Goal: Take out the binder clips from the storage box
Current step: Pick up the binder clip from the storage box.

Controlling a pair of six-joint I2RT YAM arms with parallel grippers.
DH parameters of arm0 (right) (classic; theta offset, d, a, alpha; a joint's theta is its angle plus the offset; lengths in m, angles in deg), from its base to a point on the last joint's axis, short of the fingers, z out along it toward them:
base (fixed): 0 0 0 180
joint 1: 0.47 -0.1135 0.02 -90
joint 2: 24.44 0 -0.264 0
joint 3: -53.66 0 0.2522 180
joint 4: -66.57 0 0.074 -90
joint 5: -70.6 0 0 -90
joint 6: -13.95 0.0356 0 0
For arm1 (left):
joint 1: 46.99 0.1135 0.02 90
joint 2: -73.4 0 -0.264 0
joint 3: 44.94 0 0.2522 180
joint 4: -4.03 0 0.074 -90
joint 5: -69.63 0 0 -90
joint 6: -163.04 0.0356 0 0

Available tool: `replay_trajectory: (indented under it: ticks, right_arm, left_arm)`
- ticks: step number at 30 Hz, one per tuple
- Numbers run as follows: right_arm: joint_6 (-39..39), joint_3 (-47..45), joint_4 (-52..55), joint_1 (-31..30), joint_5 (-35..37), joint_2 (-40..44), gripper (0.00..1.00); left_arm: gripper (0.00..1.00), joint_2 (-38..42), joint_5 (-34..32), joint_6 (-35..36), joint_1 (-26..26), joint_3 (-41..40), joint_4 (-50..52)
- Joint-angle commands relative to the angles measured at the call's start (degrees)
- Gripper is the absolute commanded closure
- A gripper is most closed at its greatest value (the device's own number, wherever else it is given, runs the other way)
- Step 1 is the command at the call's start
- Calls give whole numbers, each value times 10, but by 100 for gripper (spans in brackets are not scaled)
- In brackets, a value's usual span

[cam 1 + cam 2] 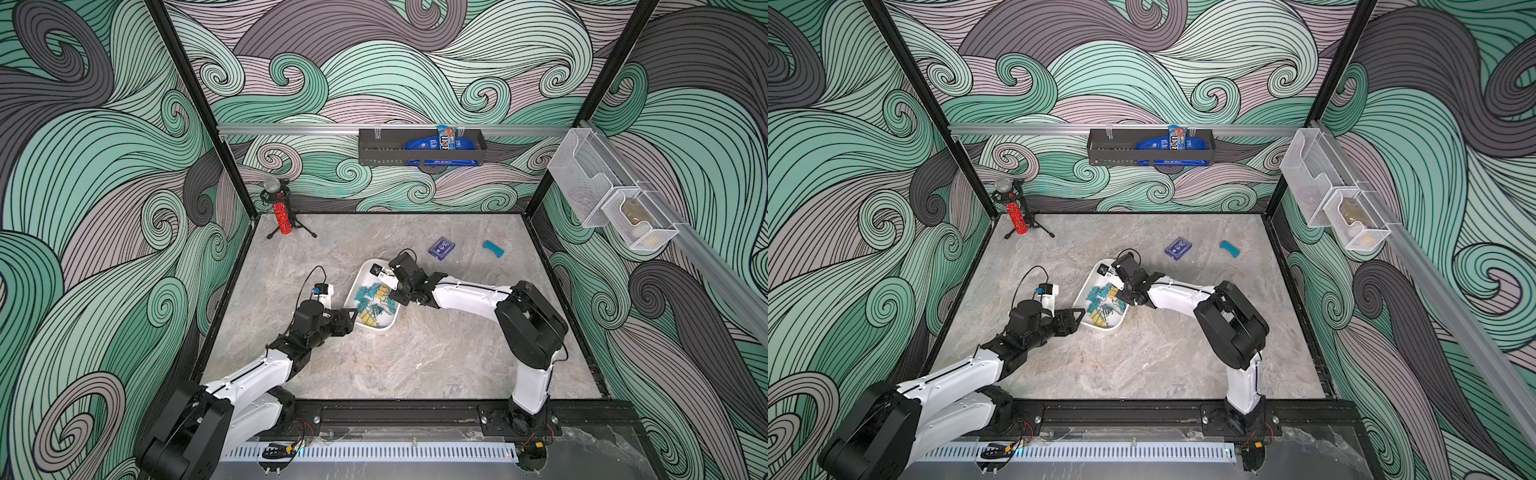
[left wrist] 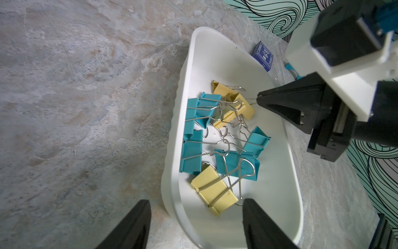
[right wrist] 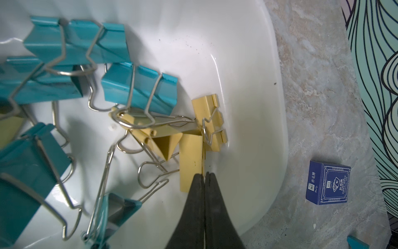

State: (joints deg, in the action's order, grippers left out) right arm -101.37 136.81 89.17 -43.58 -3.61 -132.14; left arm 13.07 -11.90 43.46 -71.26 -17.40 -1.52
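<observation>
The white storage box (image 1: 384, 328) (image 1: 1113, 328) sits mid-table and holds several teal and yellow binder clips (image 1: 374, 297) (image 1: 1102, 299) with tangled silver wire handles. My left gripper (image 1: 351, 318) (image 2: 196, 200) is open and straddles the box's near rim (image 2: 170, 194), one finger outside on the table side, one inside close to a yellow clip (image 2: 213, 189). My right gripper (image 1: 392, 291) (image 2: 259, 98) (image 3: 204, 174) reaches into the box from the other side. It is shut at the edge of a yellow binder clip (image 3: 191, 155) (image 2: 243, 105), pinching its thin wire handle.
A dark-blue card box (image 1: 441, 248) and a curved teal piece (image 1: 493, 248) lie beyond the box. A red cylinder on a small tripod (image 1: 282, 216) stands at the back left corner. A black basket (image 1: 419, 147) hangs on the back wall, white mesh baskets (image 1: 615, 199) on the right wall.
</observation>
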Motion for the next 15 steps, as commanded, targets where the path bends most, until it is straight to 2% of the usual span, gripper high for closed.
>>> replay_trajectory:
  ticks: [1,15]
  right_arm:
    - [5,0,0,-4,-5,37,100]
    - [12,-12,0,-7,-2,88,100]
  left_arm:
    - [30,-3,9,-3,-5,8,-10]
    - [30,1,8,-5,-5,7,-5]
